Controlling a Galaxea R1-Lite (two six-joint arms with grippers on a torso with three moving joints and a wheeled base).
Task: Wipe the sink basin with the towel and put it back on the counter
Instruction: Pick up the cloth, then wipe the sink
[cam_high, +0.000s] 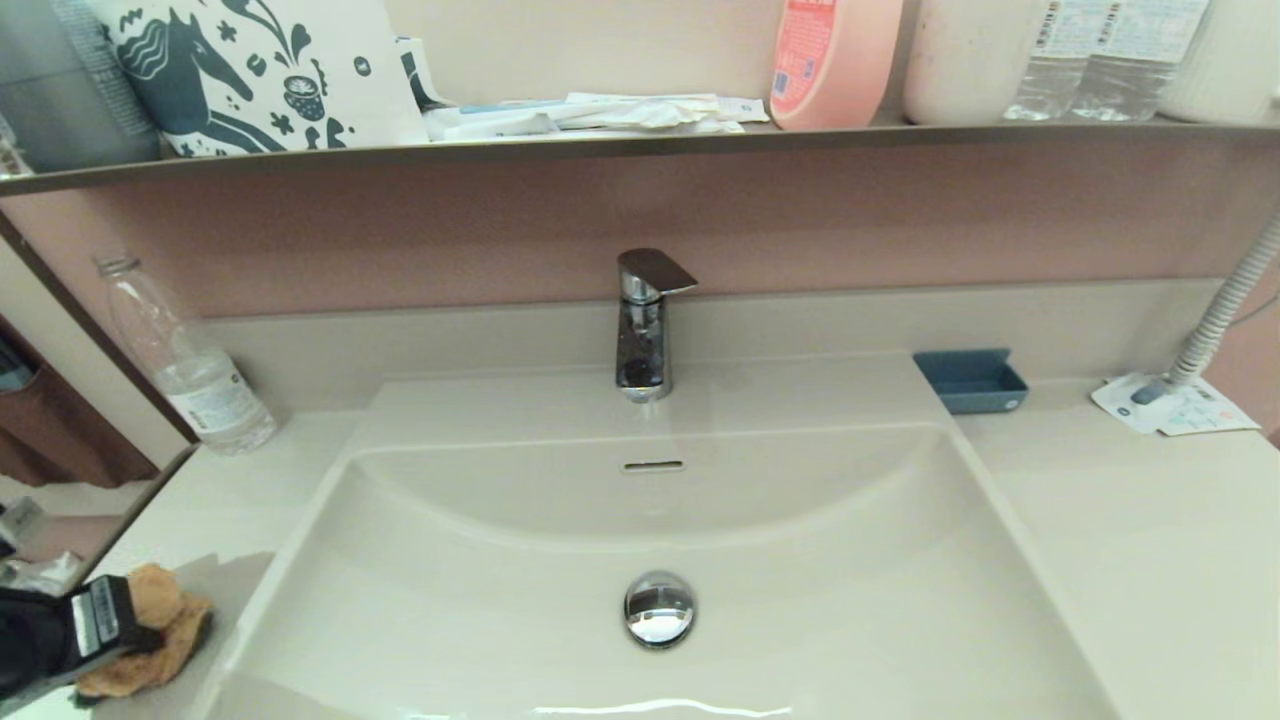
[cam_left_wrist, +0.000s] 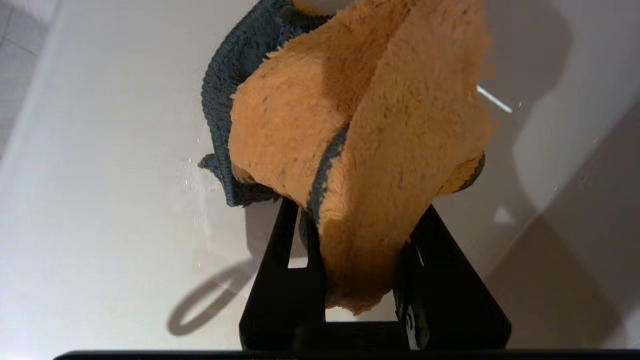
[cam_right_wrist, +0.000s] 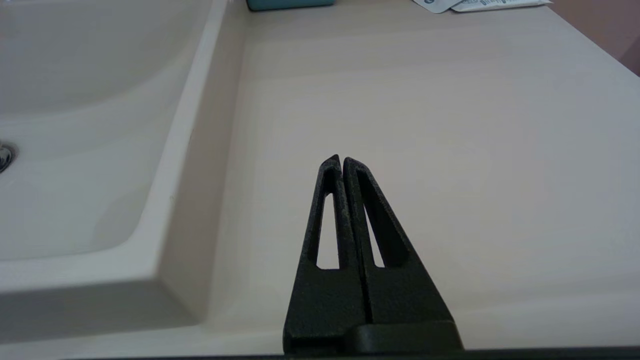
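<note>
We hold towel (cam_left_wrist: 360, 150) clamped in left gripper (cam_high: 120, 625), over counter (cam_high: 215, 505) left of sink basin (cam_high: 480, 600). Right gripper (cam_right_wrist: 342, 161) pressed closed, empty, parked above right counter. Risk we judge: loose folds dangle, could snag basin rim, slip from pinch.

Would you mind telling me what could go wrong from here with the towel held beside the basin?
The left gripper pinches only one fold of the towel, so it might slip out or trail. At the counter's left edge, it could fall off if released there.
</note>
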